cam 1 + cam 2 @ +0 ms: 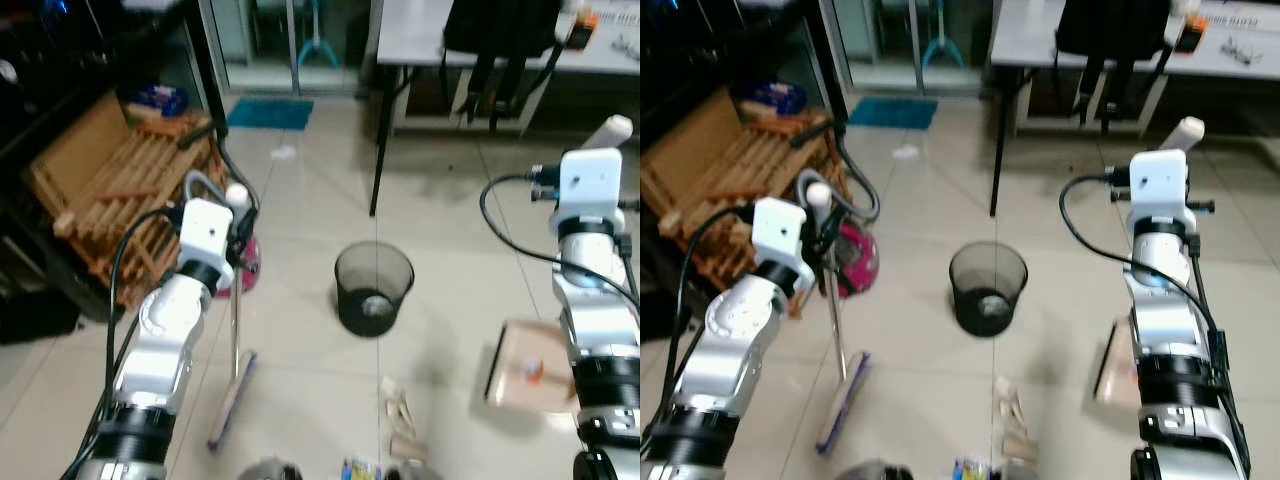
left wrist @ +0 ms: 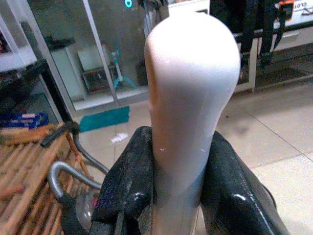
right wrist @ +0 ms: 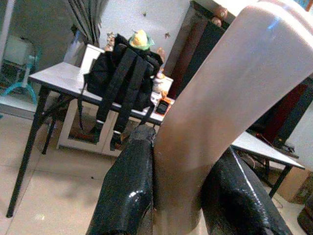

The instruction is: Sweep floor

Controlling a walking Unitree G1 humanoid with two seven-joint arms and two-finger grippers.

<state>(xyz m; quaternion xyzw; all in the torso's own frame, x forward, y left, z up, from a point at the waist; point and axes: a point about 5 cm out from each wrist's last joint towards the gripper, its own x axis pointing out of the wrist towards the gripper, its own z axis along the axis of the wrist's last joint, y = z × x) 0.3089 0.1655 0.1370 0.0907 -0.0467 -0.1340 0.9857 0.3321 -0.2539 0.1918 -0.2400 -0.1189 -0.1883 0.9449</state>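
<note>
Fingers (image 2: 127,191) around smooth rounded broom handle (image 2: 190,98)

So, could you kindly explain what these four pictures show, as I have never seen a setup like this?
It is a walking humanoid robot with two silver arms. The two wide pictures come from its head camera, looking down at a pale tiled floor. The two close pictures come from cameras on its wrists. The left gripper has its black jaws shut on the white rounded handle top of a broom, whose long brush head rests on the floor. The right gripper is shut on the pale handle of a beige dustpan. Ahead stands a black mesh waste bin, with scraps of litter on the tiles nearer the robot.
</note>
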